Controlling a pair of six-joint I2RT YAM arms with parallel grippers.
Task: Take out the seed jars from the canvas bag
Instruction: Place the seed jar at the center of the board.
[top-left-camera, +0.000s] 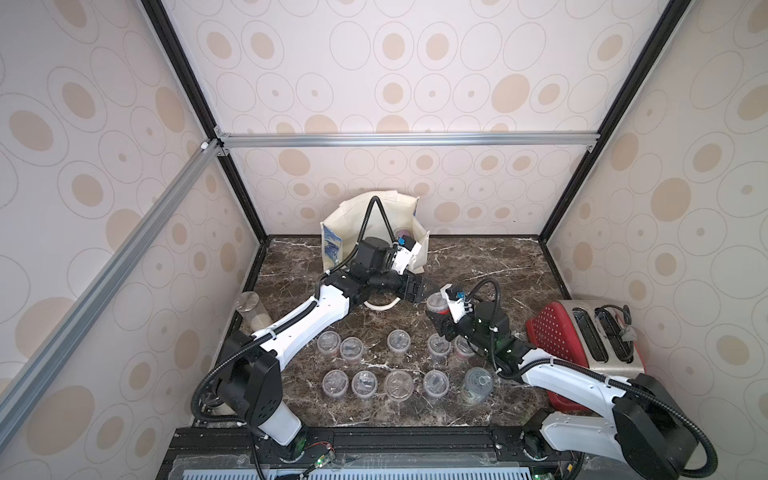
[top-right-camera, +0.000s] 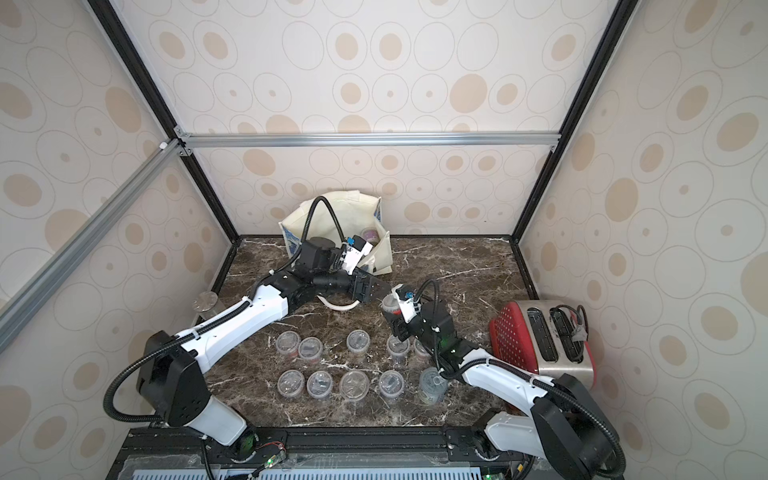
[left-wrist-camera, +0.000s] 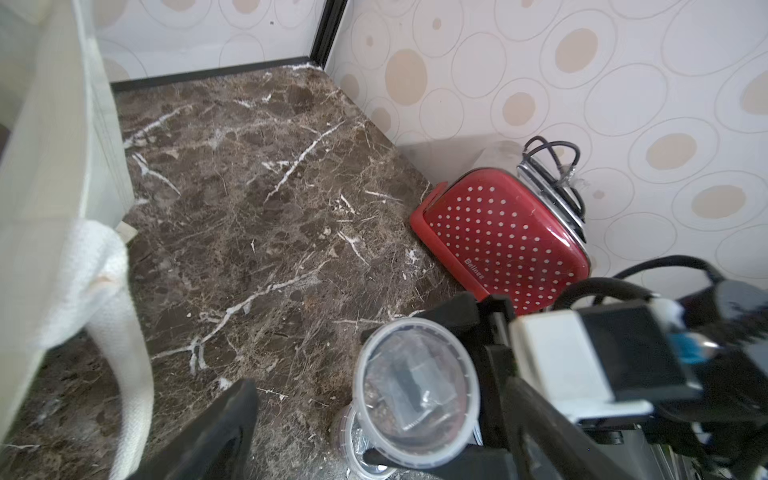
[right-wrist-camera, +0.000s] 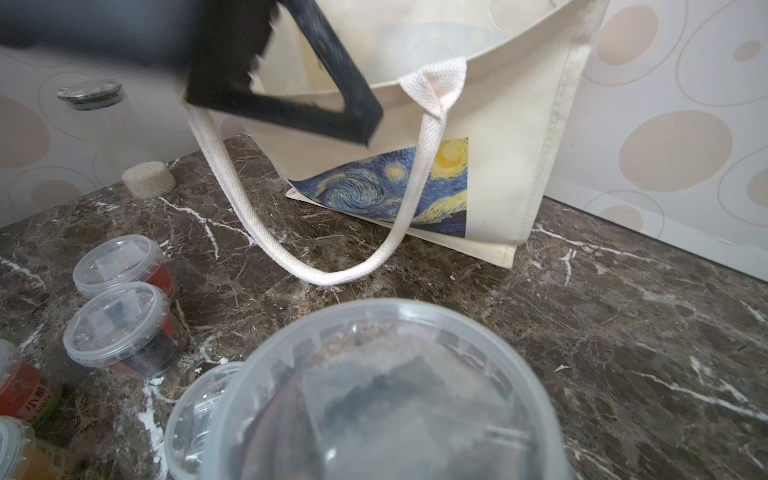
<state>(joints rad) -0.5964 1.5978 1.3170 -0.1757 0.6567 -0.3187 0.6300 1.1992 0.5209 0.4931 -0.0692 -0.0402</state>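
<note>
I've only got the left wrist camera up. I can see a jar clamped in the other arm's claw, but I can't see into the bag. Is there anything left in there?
Observer: Yes. Both top views show one seed jar with a purple label inside the canvas bag.
Operator: How many are out on the table so far?
Observer: Ten jars stand on the table in two rows nearer the robot's base. The right arm half hides one of them.
Operator: Anything over on my left side?
Observer: A tall clear cylinder with beige grains at its bottom stands near the table's left edge.
</note>
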